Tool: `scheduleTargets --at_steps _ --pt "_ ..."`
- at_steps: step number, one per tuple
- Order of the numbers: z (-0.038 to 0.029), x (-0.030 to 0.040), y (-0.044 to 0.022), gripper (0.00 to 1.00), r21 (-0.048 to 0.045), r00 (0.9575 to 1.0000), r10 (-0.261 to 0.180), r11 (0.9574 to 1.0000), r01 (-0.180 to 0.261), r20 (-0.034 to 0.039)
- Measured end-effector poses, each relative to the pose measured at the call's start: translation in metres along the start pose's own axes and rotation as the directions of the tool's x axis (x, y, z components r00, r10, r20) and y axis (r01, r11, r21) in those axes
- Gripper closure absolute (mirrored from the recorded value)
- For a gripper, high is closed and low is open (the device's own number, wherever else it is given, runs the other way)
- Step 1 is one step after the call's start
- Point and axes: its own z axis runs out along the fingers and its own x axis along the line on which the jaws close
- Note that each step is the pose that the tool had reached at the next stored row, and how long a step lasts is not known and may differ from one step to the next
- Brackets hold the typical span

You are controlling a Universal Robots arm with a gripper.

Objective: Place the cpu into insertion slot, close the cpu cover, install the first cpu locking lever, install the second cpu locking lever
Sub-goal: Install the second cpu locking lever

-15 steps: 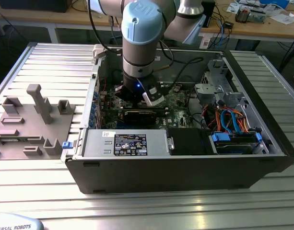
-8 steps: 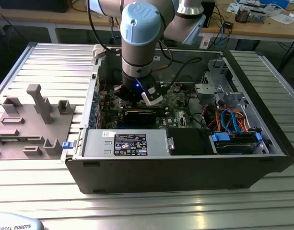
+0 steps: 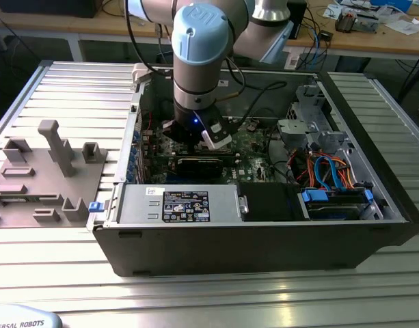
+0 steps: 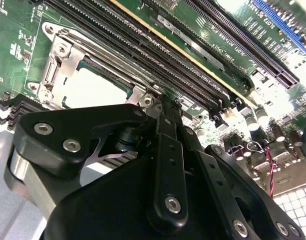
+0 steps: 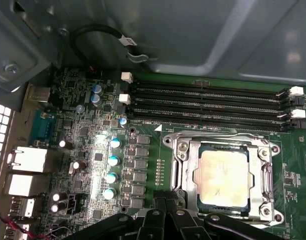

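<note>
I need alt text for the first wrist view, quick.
The cpu sits in its socket on the green motherboard with the silver cpu cover framing it. The black gripper is close beside the socket's edge, and four long black memory slots run past it.

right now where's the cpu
In both wrist views the cpu sits in its socket on the green motherboard, framed by the cpu cover, beside the memory slots.
</note>
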Motion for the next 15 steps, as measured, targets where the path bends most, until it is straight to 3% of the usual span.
scheduleTargets --at_steps 9,15 --pt "-0.0025 -0.0015 -0.0019 0.89 0.0015 1.0000 -0.002 1.0000 0.002 -0.0008" --pt "-0.0036 -0.0103 -0.0017 0.89 0.0022 1.0000 -0.002 1.0000 0.002 -0.0027"
